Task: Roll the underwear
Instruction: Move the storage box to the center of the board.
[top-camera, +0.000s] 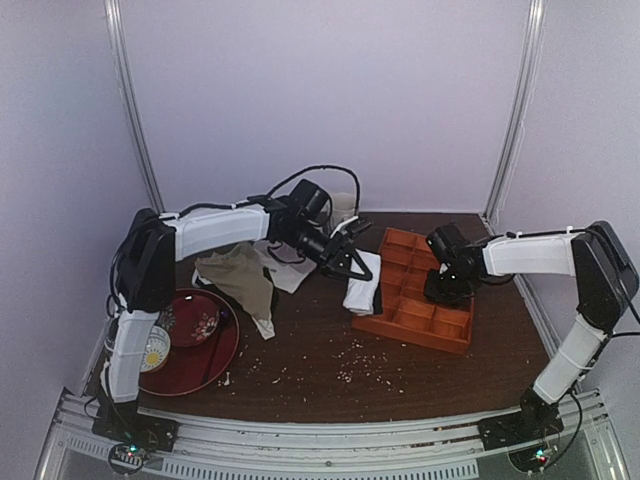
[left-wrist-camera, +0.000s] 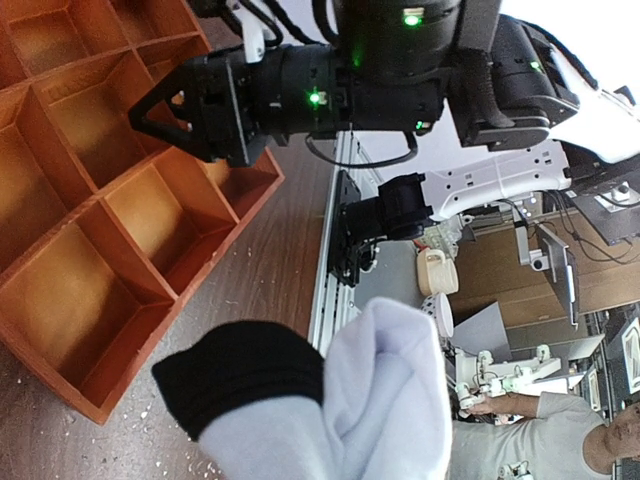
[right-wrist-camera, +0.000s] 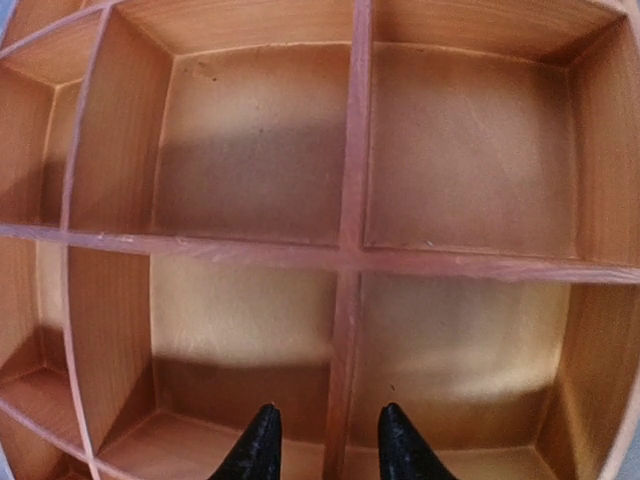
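Observation:
The underwear (top-camera: 361, 296), white with a black hem, hangs bunched from my left gripper (top-camera: 352, 264) above the table, just left of the orange divided tray (top-camera: 418, 330). In the left wrist view the underwear (left-wrist-camera: 390, 400) fills the bottom and hides my own fingers; the tray (left-wrist-camera: 90, 215) lies to the left. My right gripper (top-camera: 444, 288) hovers over the tray's middle compartments and also shows in the left wrist view (left-wrist-camera: 190, 105). In the right wrist view my right gripper (right-wrist-camera: 330, 445) is open, its black fingertips (right-wrist-camera: 262, 445) on either side of a tray divider (right-wrist-camera: 350, 250), holding nothing.
An olive-beige garment (top-camera: 238, 275) and a pale cloth (top-camera: 292, 274) lie on the table left of centre. A dark red plate (top-camera: 205, 365) with a small bowl (top-camera: 155, 350) sits at front left. A cup (top-camera: 343, 207) stands at the back. Crumbs (top-camera: 350, 362) dot the wood.

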